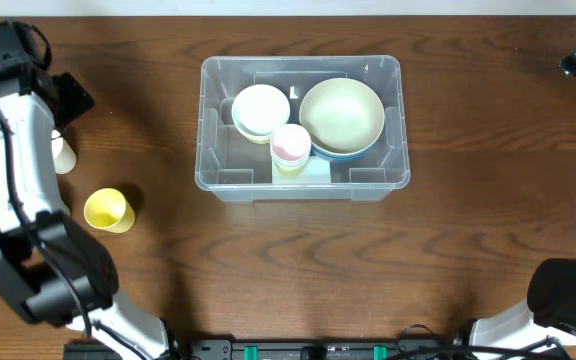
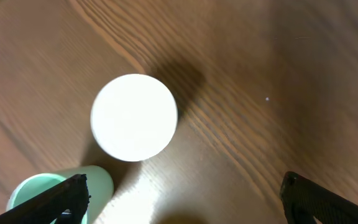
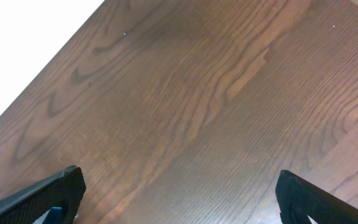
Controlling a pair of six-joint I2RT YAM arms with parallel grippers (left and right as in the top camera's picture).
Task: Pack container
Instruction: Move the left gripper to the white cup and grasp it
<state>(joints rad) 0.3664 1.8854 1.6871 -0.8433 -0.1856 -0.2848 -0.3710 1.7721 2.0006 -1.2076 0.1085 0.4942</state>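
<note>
Container: a clear plastic bin (image 1: 303, 190) stands in the middle of the table (image 1: 488, 250), slightly toward the far edge, well apart from both grippers.
Inside, left: a short stack of white bowls (image 1: 261, 108) sits in the far-left part of the bin.
Inside, right: a large cream bowl (image 1: 341, 112) fills the right half, nested in a blue bowl (image 1: 353, 152) whose rim shows along its near side.
Inside, middle: a pink cup (image 1: 290, 143) stands between the two bowl stacks, toward the near wall, with something pale yellow showing under it.
Left gripper: the left gripper (image 2: 185, 186) hangs over the far-left part of the table with its fingers spread wide and nothing between them.
Below the left gripper: a white cup (image 2: 134, 117), seen end-on as a plain white disc, rests on the wood; in the overhead view it is half hidden by the left arm (image 1: 18, 150).
Green cup: a pale green cup (image 2: 36, 190) lies just beside the white one, close to the left finger in the wrist view; whether they touch cannot be told.
Yellow cup: a yellow cup (image 1: 108, 210) sits on the table near the left arm, nearer than the white cup and well left of the bin.
Right gripper: the right gripper (image 3: 179, 177) is at the far-right corner, fingers wide apart and released, with only bare wood and the table's edge beneath it.
</note>
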